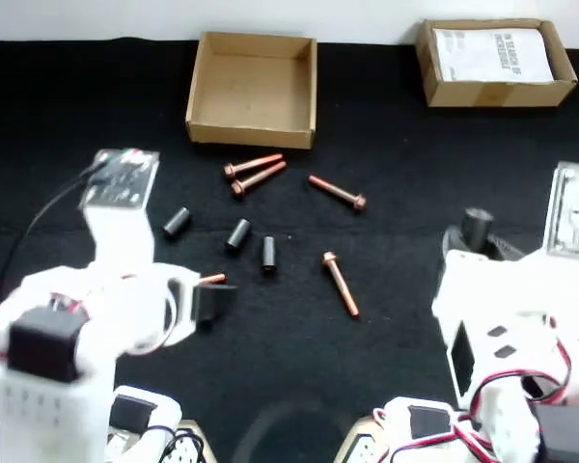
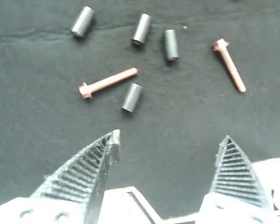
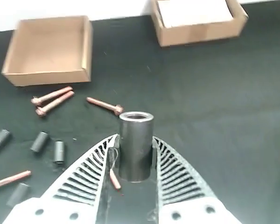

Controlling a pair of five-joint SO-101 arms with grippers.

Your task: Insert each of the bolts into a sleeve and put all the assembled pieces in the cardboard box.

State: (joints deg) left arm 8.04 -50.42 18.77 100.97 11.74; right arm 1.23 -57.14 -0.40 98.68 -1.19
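Coppery bolts, dull sleeves — perhaps steel — on matt cloth.

A black-cloth table carries an open, empty cardboard box at 12 o'clock and a second box with a printed sheet at 2 o'clock. Around the middle lie copper-coloured bolts: two side by side at 11, one at 1, one at 5, and one at 8 just beside a dark sleeve. Three more sleeves lie in a row at 9.

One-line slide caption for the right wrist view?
Right gripper clamps a sleeve upright; loose bolts and an empty cardboard box lie on the black table beyond.
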